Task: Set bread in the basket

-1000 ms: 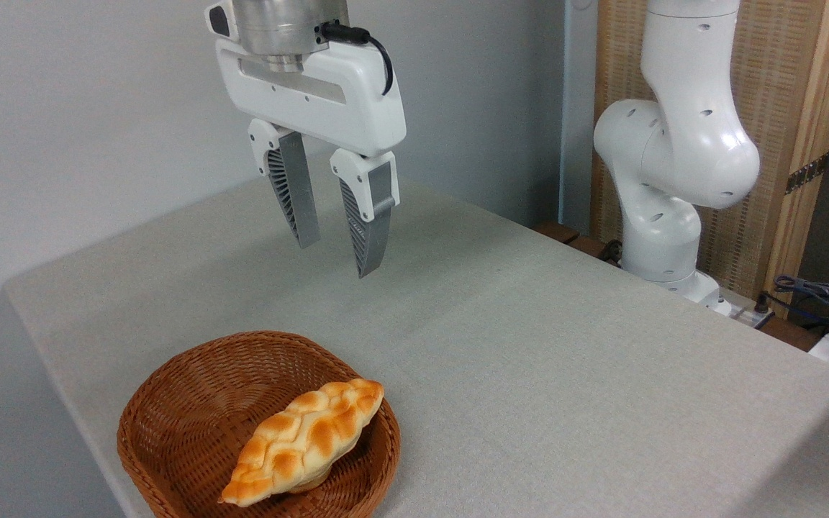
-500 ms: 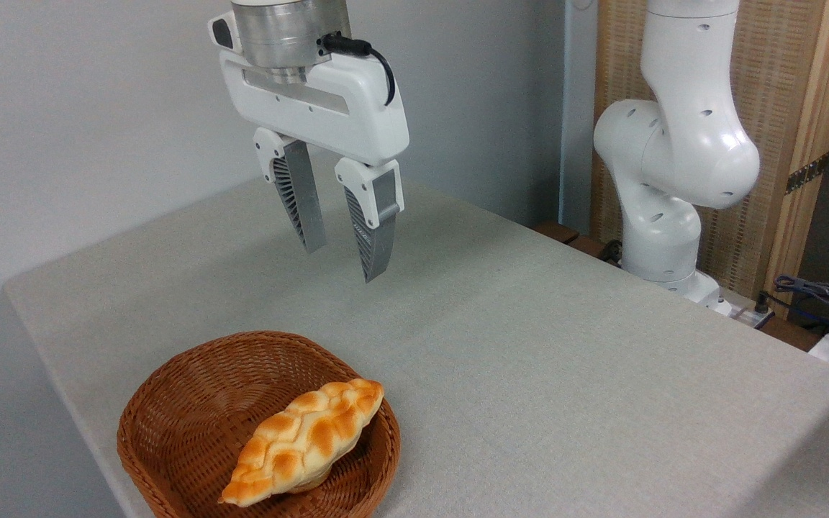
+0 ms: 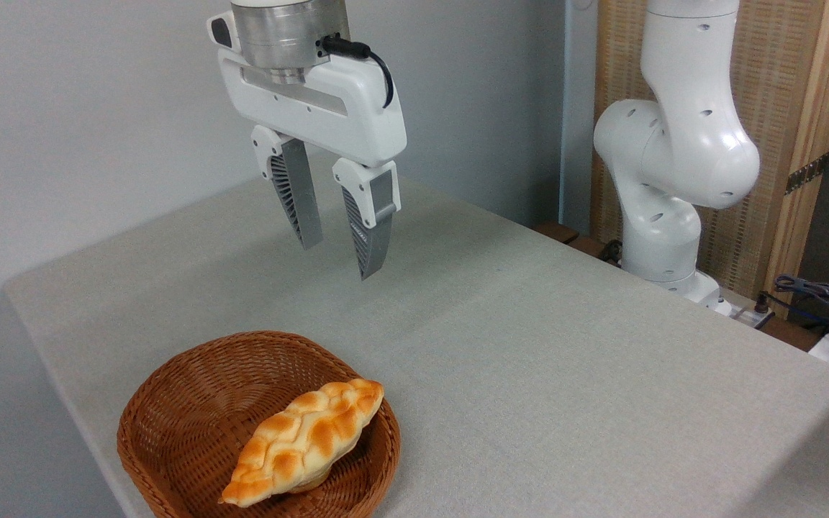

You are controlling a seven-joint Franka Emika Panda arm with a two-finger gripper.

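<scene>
The bread, a golden braided loaf with pointed ends, lies inside the reddish-brown wicker basket at the table's front left. One end rests up on the basket's right rim and the other points toward the front edge. My gripper hangs high above the table, behind and above the basket, well clear of the loaf. Its two grey ribbed fingers are apart with nothing between them.
The grey cloth-covered table stretches to the right and back of the basket. The arm's white base stands at the table's far right edge, with a wooden panel behind it and cables at the right.
The gripper has drifted slightly right and down from a second ago, then barely moved. Its fingers stay apart, and the bread and basket have not moved.
</scene>
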